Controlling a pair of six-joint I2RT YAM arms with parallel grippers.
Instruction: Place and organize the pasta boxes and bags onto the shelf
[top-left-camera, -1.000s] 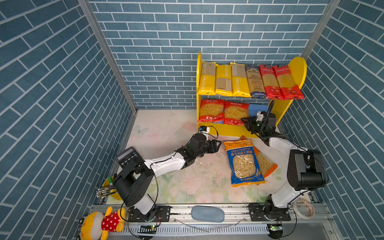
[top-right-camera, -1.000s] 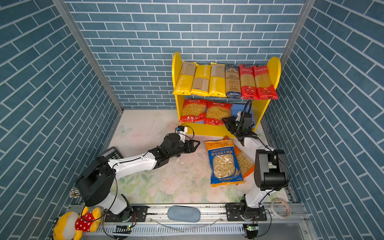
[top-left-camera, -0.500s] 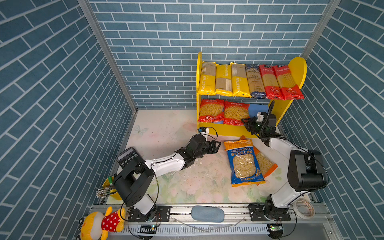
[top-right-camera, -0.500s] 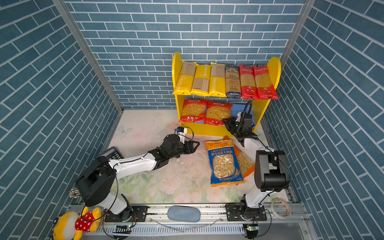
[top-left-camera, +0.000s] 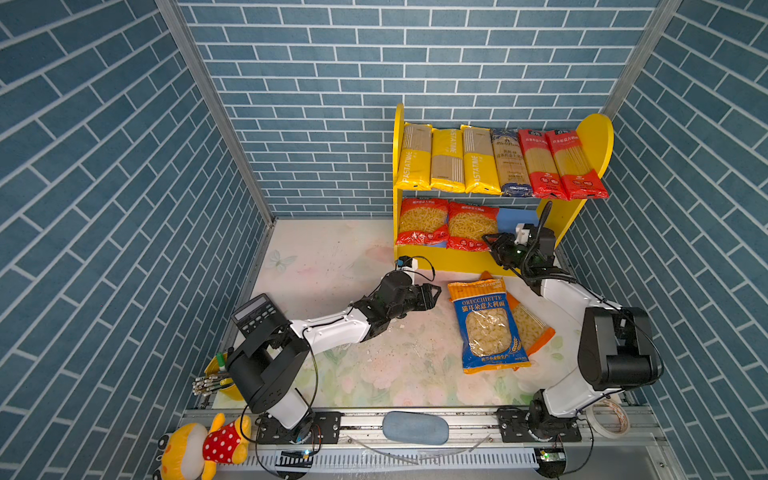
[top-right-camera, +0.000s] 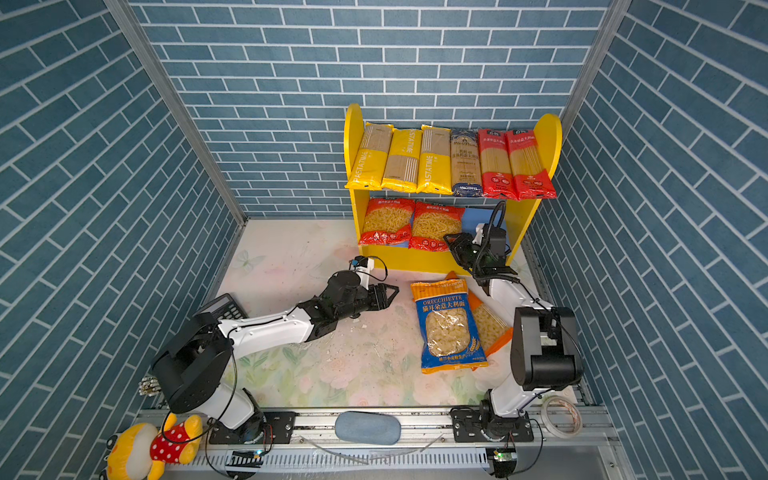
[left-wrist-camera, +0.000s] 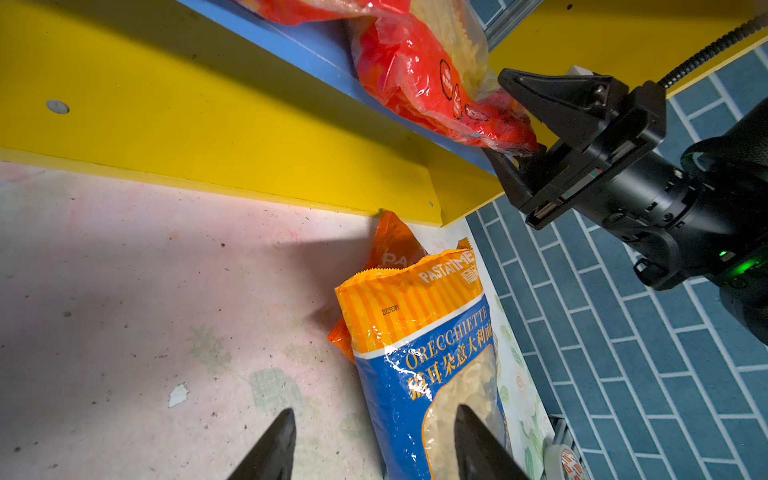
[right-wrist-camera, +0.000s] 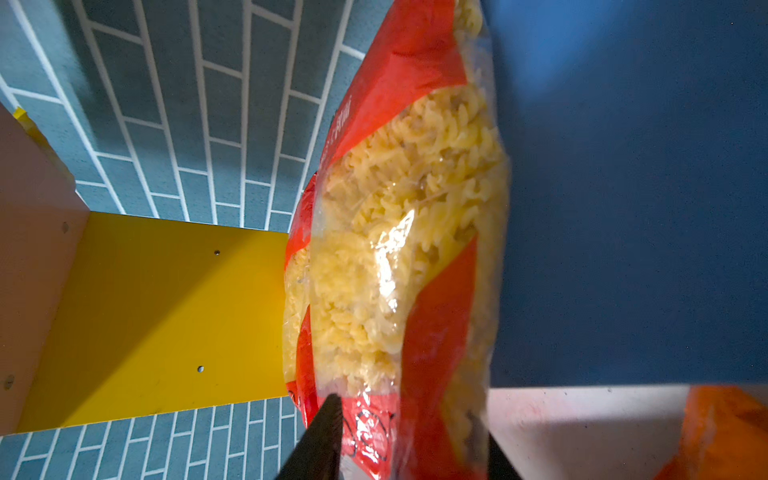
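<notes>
Your right gripper gapes round red bag at shelf's lower front edge, seemingly releasing; left gripper apart, empty.

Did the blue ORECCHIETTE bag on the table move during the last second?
No. The blue ORECCHIETTE bag lies in the same place in both top views: its top edge is just as close to the yellow base strip of the shelf as before.
</notes>
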